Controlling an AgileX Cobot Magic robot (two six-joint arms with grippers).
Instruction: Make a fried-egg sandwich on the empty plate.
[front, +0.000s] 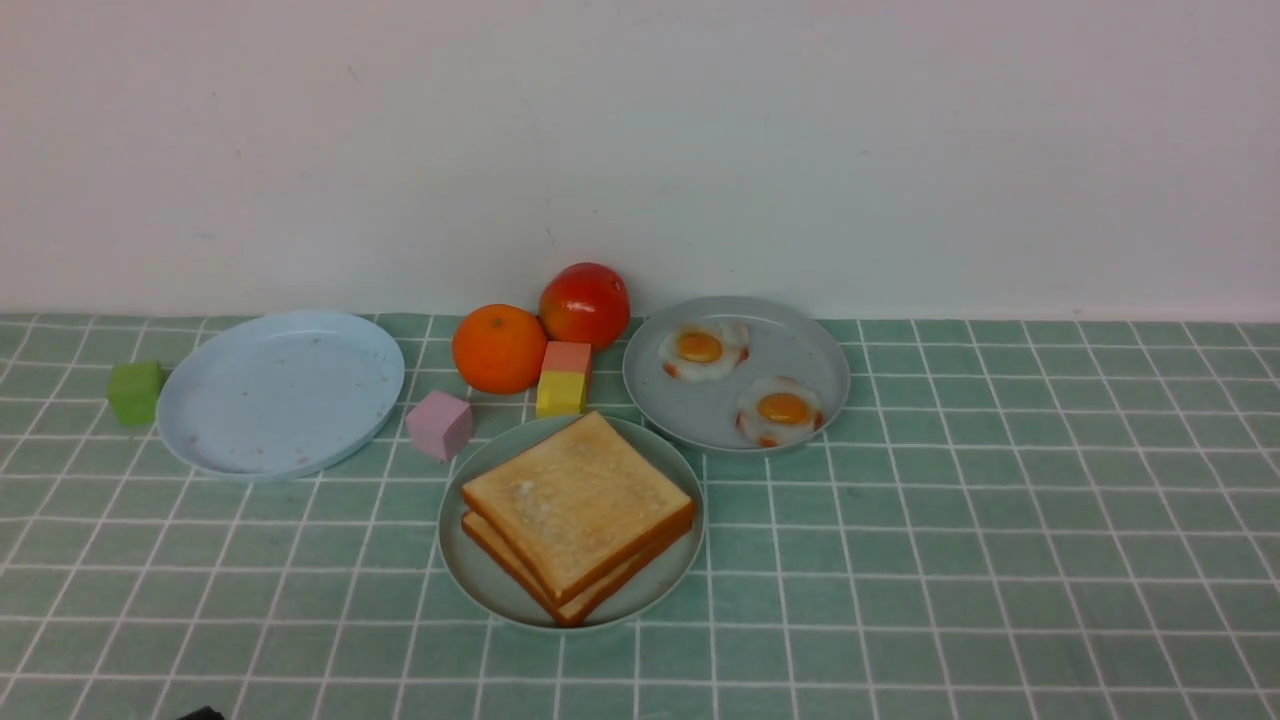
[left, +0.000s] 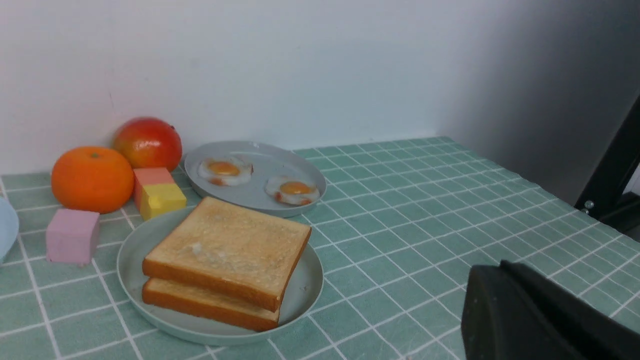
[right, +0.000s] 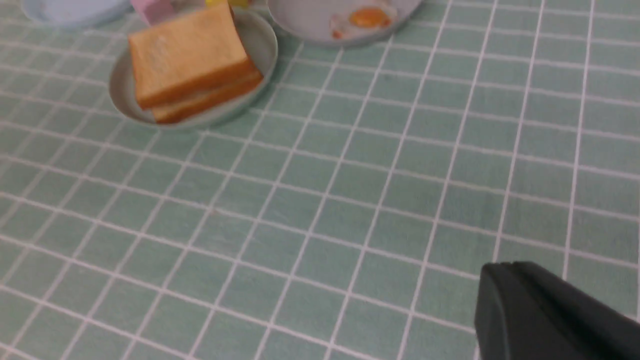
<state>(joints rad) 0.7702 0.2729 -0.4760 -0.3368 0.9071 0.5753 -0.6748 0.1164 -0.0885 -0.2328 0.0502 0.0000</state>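
Two golden toast slices lie stacked on a pale grey-green plate at the centre front; they also show in the left wrist view and the right wrist view. Two fried eggs lie on a grey plate behind it to the right. The only empty plate is the largest one, speckled and pale blue here, at the left. My left gripper and right gripper show as dark fingers pressed together, empty, hovering above the cloth, well short of the plates.
An orange, a red apple, a pink-and-yellow block and a pink cube crowd between the plates. A green cube sits left of the empty plate. A white wall stands close behind. Checked cloth stretches to the right.
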